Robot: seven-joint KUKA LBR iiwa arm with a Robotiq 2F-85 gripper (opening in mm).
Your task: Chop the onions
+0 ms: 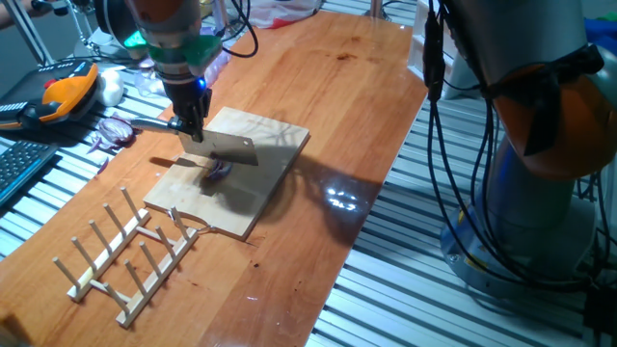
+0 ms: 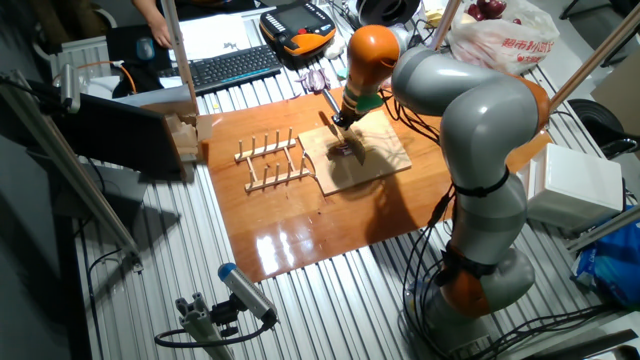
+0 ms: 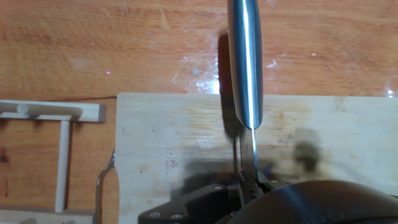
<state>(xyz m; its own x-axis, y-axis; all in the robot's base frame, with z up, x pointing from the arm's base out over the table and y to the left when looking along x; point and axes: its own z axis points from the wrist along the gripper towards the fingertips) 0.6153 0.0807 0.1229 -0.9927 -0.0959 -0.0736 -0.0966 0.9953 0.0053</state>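
Observation:
A small purple onion (image 1: 220, 172) piece lies near the middle of the pale wooden board (image 1: 265, 193), directly under a wide steel knife blade (image 1: 231, 146). My gripper (image 1: 193, 123) is shut on the knife's blade next to the handle and holds the blade flat-side out just above the onion. In the other fixed view the gripper (image 2: 345, 121) hangs over the same board (image 2: 375, 165) with the onion (image 2: 343, 151) below it. The hand view looks down the knife's spine (image 3: 245, 68) across the board (image 3: 180, 143); there the blade hides the onion.
A wooden peg rack (image 1: 125, 251) lies left of the board, a thin metal loop (image 1: 188, 227) between them. A heap of dark purple onion scraps (image 1: 114, 130) and a white bulb (image 1: 113, 89) sit at the table's far left edge, near an orange pendant (image 1: 63, 93).

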